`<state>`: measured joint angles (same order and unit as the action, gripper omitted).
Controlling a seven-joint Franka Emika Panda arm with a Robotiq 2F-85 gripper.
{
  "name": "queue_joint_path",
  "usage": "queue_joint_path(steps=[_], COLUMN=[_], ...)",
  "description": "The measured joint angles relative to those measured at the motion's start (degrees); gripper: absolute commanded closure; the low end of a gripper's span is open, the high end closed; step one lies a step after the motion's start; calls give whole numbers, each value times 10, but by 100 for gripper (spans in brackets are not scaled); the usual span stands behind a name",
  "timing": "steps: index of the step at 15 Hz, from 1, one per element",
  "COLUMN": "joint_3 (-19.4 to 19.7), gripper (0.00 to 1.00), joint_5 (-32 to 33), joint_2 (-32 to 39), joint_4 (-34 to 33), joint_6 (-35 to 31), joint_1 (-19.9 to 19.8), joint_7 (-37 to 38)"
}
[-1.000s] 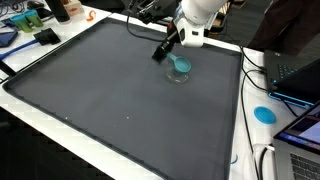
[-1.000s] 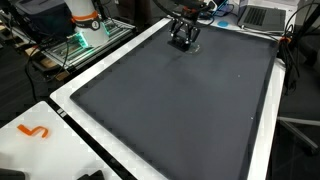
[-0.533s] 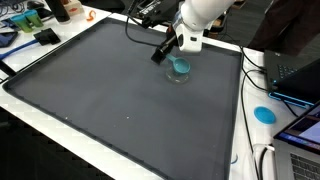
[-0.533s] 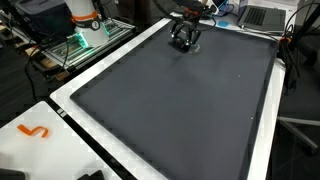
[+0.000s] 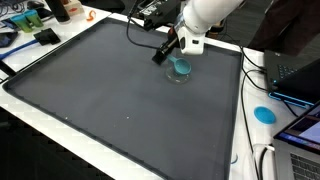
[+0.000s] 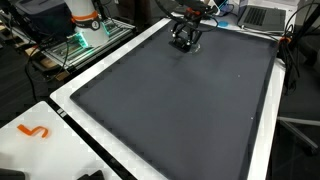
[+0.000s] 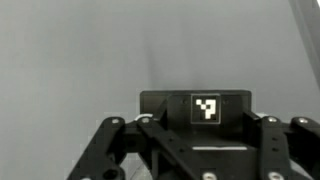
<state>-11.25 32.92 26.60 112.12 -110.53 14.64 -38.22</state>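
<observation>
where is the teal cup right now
In an exterior view the teal cup is held over the dark mat near its far edge by the gripper. The wrist view does not show it.

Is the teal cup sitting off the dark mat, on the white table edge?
No, the teal cup is held over the dark mat near its far edge by the claw.
</observation>
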Motion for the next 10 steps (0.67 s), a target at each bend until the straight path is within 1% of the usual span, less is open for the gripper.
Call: queue_joint_path(steps=[10], joint_3=[2], gripper=[69], joint_5=[0], joint_2=[8], joint_4=[-9], joint_6=[8], joint_1=[0], joint_7=[1])
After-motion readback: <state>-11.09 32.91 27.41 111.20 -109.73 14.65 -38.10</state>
